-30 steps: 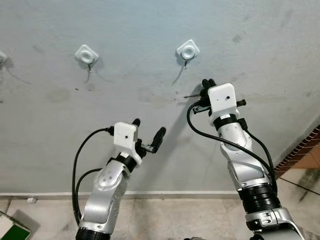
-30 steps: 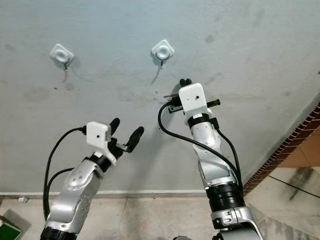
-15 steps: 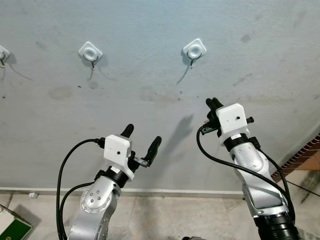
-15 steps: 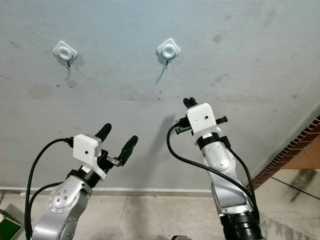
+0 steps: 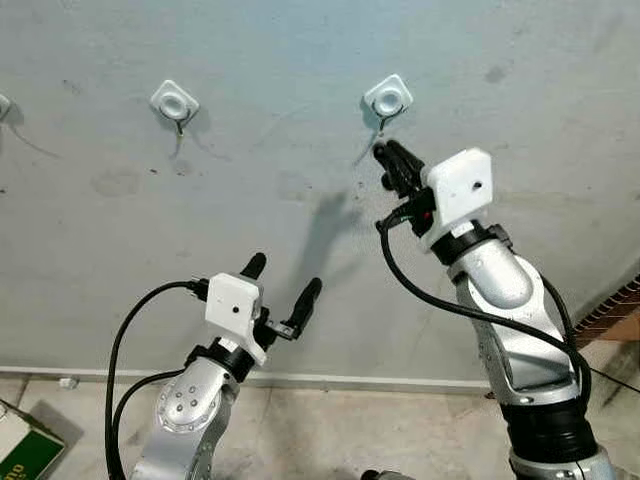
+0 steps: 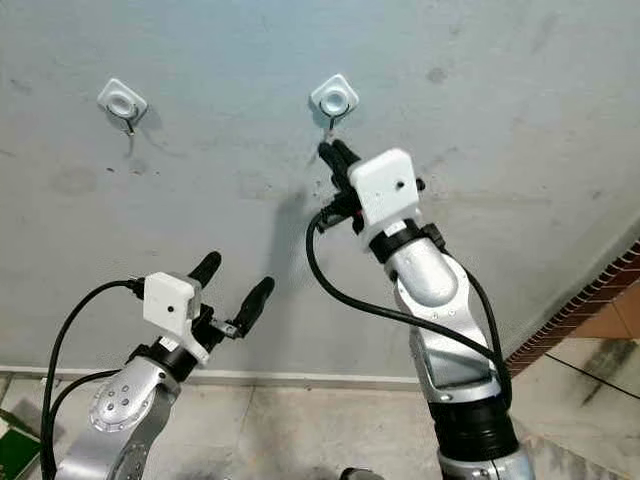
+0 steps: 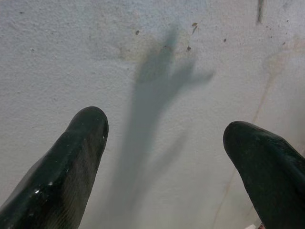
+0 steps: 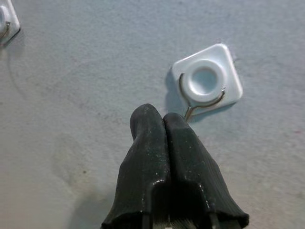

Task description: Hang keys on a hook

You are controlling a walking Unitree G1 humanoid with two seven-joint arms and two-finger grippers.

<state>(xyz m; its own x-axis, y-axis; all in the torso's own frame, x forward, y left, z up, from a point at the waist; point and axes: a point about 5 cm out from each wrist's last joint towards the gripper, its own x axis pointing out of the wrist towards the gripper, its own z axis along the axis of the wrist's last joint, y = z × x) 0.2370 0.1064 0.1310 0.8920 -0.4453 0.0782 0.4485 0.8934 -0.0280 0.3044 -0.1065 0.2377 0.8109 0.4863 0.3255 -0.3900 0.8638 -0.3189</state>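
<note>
A white square hook (image 5: 388,97) with a thin wire prong is stuck on the grey wall; it shows close up in the right wrist view as the hook (image 8: 207,80). My right gripper (image 5: 385,153) is raised just below it, fingers (image 8: 147,143) pressed together, tips almost touching the wire prong. I see no keys between the fingers. My left gripper (image 5: 285,275) is held lower and to the left, open and empty, facing bare wall, its two fingertips (image 7: 86,129) wide apart.
A second white hook (image 5: 174,101) is on the wall to the left, and part of a third (image 5: 2,105) at the far left edge. A green and white box (image 5: 22,452) lies on the floor at lower left. Brickwork (image 5: 618,310) begins at the right.
My right arm dropped, then rose and swung left, bringing its shut fingers up under the right-hand hook. The left arm shifted a little and has since held still.
</note>
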